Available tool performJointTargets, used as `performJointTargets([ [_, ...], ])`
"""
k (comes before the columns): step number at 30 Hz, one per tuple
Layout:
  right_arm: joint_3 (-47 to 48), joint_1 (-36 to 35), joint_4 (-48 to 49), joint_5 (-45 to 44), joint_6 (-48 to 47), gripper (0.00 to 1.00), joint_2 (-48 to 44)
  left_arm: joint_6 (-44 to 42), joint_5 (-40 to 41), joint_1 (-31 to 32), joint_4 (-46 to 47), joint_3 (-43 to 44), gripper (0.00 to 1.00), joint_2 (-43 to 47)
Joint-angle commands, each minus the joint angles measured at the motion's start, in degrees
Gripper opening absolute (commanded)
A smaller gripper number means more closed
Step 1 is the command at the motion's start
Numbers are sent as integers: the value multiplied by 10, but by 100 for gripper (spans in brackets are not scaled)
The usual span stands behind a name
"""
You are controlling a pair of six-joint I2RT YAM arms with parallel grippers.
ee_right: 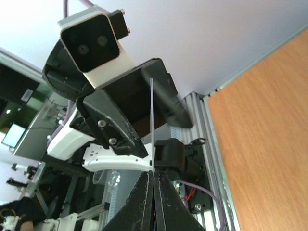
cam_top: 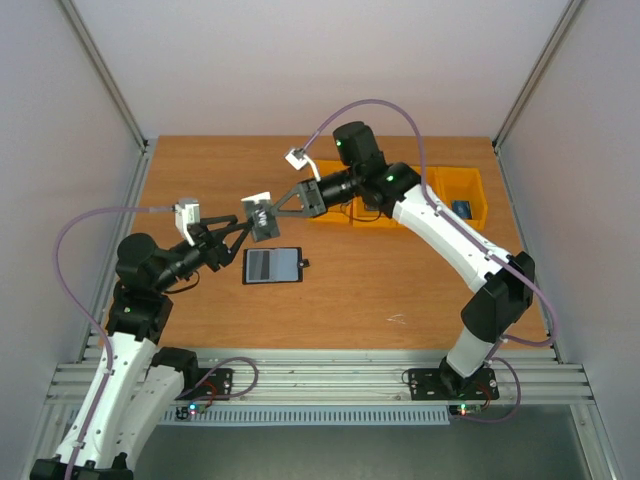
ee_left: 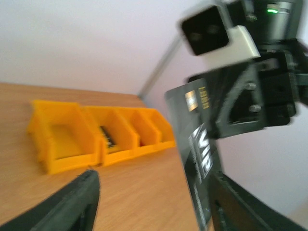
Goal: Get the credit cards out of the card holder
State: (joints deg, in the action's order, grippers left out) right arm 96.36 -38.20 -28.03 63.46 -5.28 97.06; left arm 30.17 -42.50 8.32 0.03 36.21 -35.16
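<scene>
Left arm (cam_top: 150,270) is extended up and to the right. Right arm (cam_top: 450,240) is folded back to the left. The two meet tip to tip in the air above the wooden bench (cam_top: 400,290).

A dark rectangular plastic card with white lettering (cam_top: 260,218) is held on edge between them. Right jaws are pinched closed on it, as seen edge-on in the right wrist view. Left jaws stand parted about it.

The small black bifold card holder (cam_top: 272,265) lies open, flat on the bench below.

The left wrist view and the top external view show a dark card (ee_left: 107,137) inside one of the yellow plastic bins (ee_left: 62,144).
</scene>
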Motion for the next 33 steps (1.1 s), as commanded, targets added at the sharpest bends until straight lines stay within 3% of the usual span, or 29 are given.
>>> performJointTargets([
  [1, 71, 85, -215, -96, -75, 1, 33, -26, 212, -4, -123, -8, 67, 8],
  [6, 176, 207, -453, -310, -101, 1, 102, -35, 306, -15, -185, -62, 79, 23],
  [8, 201, 236, -499, -389, -119, 1, 135, -22, 311, -19, -182, -84, 98, 28],
  [13, 320, 242, -573, -508, -159, 1, 250, 0, 339, -24, -162, -129, 99, 34],
  [17, 455, 243, -631, -552, -161, 1, 358, -1, 368, -27, -172, -156, 99, 51],
  [21, 527, 245, -644, -547, -157, 1, 432, -6, 374, -31, -167, -164, 99, 65],
  [33, 549, 252, -588, -520, -149, 1, 494, -6, 376, -33, -162, -172, 100, 65],
])
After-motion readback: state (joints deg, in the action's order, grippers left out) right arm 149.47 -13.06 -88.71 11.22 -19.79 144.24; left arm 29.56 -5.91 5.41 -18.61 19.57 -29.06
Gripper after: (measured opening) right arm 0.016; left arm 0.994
